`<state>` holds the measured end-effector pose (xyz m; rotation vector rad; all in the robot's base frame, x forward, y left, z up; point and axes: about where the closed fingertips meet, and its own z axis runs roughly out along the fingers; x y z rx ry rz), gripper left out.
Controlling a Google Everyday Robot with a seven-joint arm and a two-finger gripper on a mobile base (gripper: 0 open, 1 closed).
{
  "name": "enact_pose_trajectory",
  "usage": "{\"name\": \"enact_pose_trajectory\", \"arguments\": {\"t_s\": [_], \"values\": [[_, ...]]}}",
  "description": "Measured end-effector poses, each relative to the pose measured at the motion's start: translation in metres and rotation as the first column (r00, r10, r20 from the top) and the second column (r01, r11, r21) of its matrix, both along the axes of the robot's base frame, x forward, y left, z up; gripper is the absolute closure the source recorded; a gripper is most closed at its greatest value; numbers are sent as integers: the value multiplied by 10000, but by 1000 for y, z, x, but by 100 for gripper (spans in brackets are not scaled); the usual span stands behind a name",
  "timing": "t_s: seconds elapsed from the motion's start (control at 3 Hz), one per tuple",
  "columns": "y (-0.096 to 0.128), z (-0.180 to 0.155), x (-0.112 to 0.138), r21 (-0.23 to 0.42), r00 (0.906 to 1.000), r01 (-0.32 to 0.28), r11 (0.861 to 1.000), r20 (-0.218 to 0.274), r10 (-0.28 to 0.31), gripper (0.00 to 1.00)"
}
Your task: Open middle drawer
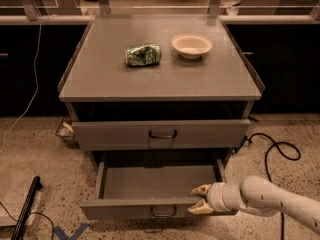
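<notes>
The middle drawer [125, 208] is the shallow grey one with a low front panel and a small dark bar handle [163, 212]. It stands pulled well out of the grey cabinet, and its inside is bare. My gripper [200, 200] is at the right end of the drawer's front panel. Its pale fingertips [202, 189] are spread apart, one over the panel's top edge and one lower in front. The white arm [265, 199] comes in from the lower right.
Above, a taller-fronted drawer [160, 134] sticks out slightly. A crushed green can [143, 55] and a white bowl [192, 45] sit on the cabinet top [100, 79]. A black cable [272, 149] lies on the floor at right, and a dark bar [27, 204] at lower left.
</notes>
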<state>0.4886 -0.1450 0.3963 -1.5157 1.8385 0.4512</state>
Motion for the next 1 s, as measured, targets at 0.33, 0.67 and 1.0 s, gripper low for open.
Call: {"name": "enact_pose_trajectory", "arguments": {"t_s": [0.33,0.67,1.0], "values": [[6,12,-10,168,9997,-145,9998,220,141,100],[1,14,-21,255,9996,-34,9997,268,27,100],[1,13,-21,255,9996,-34,9997,267,27,82]]}}
